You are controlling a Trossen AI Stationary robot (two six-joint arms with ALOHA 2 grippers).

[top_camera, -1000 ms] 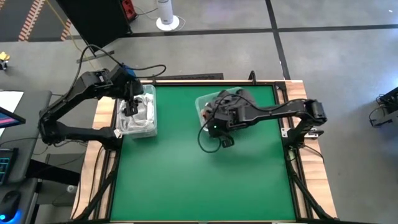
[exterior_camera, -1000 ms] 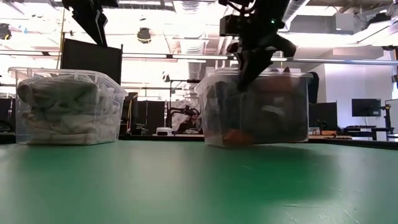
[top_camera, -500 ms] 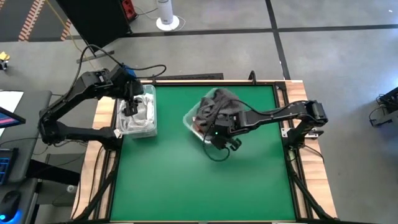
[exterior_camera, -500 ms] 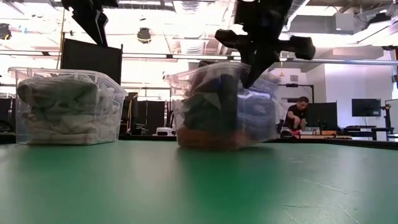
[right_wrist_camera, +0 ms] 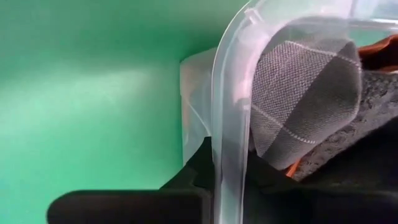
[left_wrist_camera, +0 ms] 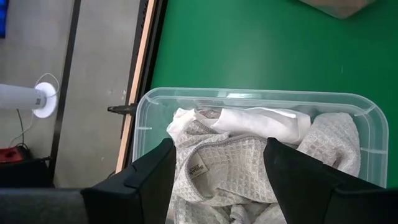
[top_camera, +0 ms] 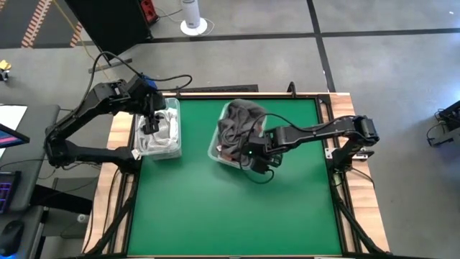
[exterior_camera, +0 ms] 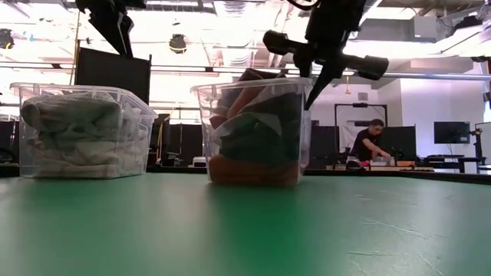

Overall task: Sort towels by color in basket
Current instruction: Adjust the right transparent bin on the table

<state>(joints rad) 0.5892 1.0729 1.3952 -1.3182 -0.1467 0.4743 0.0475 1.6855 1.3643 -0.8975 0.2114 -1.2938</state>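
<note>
A green-topped table with a pale wooden edge fills the middle of the high view. Two clear plastic bins stand on it: one at the upper left edge, packed with pale towels, the other near upper centre, filled with dark grey and rust-orange towels.

An overhead camera looks straight down on the whole green worktop and the surrounding floor. A second sits at worktop level, facing across into the room behind. Both take in the two clear bins. Each wrist camera looks close past its own arm at one bin.
</note>
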